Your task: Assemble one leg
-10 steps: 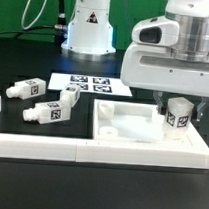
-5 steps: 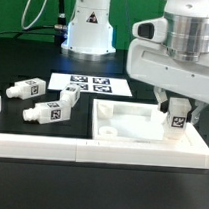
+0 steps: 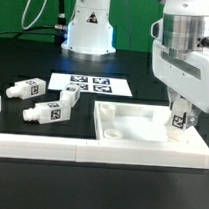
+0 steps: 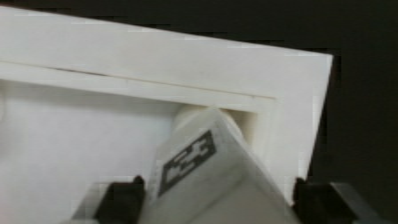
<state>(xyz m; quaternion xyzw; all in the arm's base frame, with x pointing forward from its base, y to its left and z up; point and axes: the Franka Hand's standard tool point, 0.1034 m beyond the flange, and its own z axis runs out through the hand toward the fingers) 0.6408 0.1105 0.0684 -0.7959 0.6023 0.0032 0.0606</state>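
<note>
My gripper point(image 3: 180, 109) is shut on a white leg point(image 3: 180, 121) with a black-and-white tag. It holds the leg upright over the near corner, on the exterior view's right, of the large flat white panel point(image 3: 131, 124). In the wrist view the leg point(image 4: 222, 165) fills the space between the two dark fingertips point(image 4: 121, 196), with the panel's raised rim point(image 4: 178, 95) beyond it. Three more legs lie on the table at the exterior view's left: one point(image 3: 27, 88), one point(image 3: 48, 97), one point(image 3: 50, 114).
The marker board point(image 3: 89, 86) lies behind the panel. The robot's white base point(image 3: 87, 31) stands at the back. Long white rails point(image 3: 100, 148) run along the front of the table.
The wrist has turned, and the held leg has stayed close to the panel's corner.
</note>
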